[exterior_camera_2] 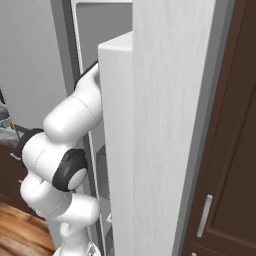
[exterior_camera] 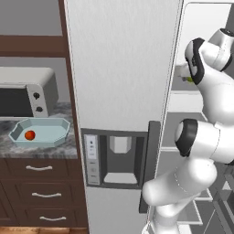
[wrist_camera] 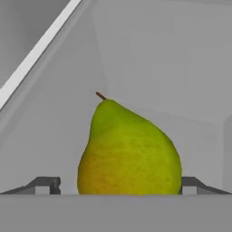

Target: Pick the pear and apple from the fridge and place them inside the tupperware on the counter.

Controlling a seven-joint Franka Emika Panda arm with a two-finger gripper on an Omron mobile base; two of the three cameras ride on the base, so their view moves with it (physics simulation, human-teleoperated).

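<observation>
Pear (wrist_camera: 129,152) sits directly ahead of the gripper (wrist_camera: 120,186) in the hand view, centred between the two dark finger tips (wrist_camera: 45,185), which stand wide apart on either flank of the fruit's broad base. No contact is evident; jaws are open and hold nothing. Fruit lies on its side on a white shelf inside the fridge (exterior_camera: 121,68), long axis vertical in that view, stem end up and leaning slightly left, so the fingers would close across its widest part. Whether the tips are already level with the fruit's middle or short of it cannot be fixed from this angle.

Fridge interior around the pear is bare white wall and shelf; a pale ledge runs diagonally at upper left, well apart from the fruit. Nothing stands between fingers and pear.

Apple (exterior_camera: 30,135) lies in the tupperware (exterior_camera: 57,137) on the counter (exterior_camera: 36,148), beside a microwave (exterior_camera: 27,93), to the left of the fridge. From the left base view the arm reaches past the fridge door edge into the open compartment; withdrawal will need to clear that door.
</observation>
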